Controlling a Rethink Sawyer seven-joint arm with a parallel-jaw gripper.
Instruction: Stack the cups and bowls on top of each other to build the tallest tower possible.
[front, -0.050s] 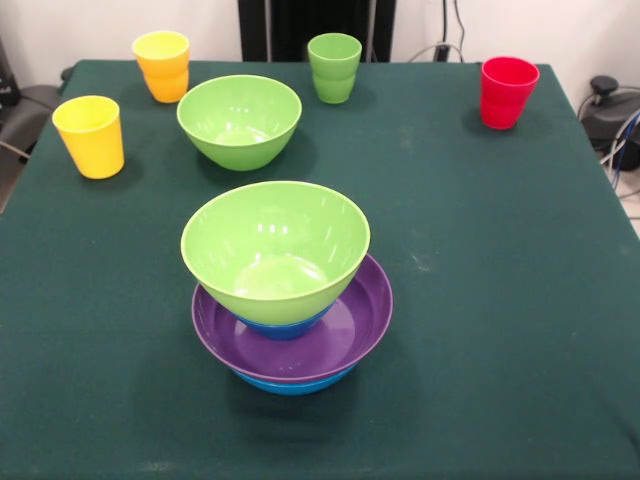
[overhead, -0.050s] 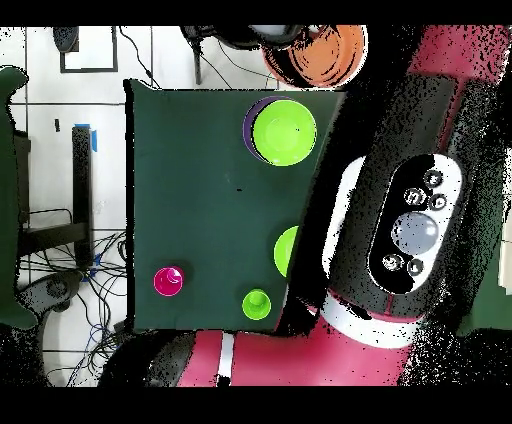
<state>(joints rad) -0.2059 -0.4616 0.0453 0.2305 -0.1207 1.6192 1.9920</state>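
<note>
A nested tower of glossy round plastic bowls (front, -0.050s: 290, 300) stands near the front centre of the desk (front, -0.050s: 500, 300), whose top is covered in matte dark green cloth. A large light green bowl (front, -0.050s: 275, 250), deep and smooth-walled, sits tilted on top, over a blue bowl (front, -0.050s: 283, 326) of which only the underside shows. Below it lies the wide, shallow purple bowl (front, -0.050s: 345, 335), and a blue rim (front, -0.050s: 295, 383) peeks out at the base.

Farther back, a second large light green bowl (front, -0.050s: 240, 120) rests alone on the cloth. Four small smooth plastic tumblers stand well apart along the far side: the yellow cup (front, -0.050s: 90, 136) at far left, the orange-yellow cup (front, -0.050s: 163, 65) beside it, the light green cup (front, -0.050s: 335, 67) near the middle and the red cup (front, -0.050s: 507, 92) at right.

From above, the red and black robot arm (overhead, -0.050s: 400, 230) sprawls across the desk, hiding the yellow tumblers, and a round orange shape (overhead, -0.050s: 325, 55) shows beyond the desk's edge. Neither view shows the gripper, so whether it is released or clenched cannot be told.
</note>
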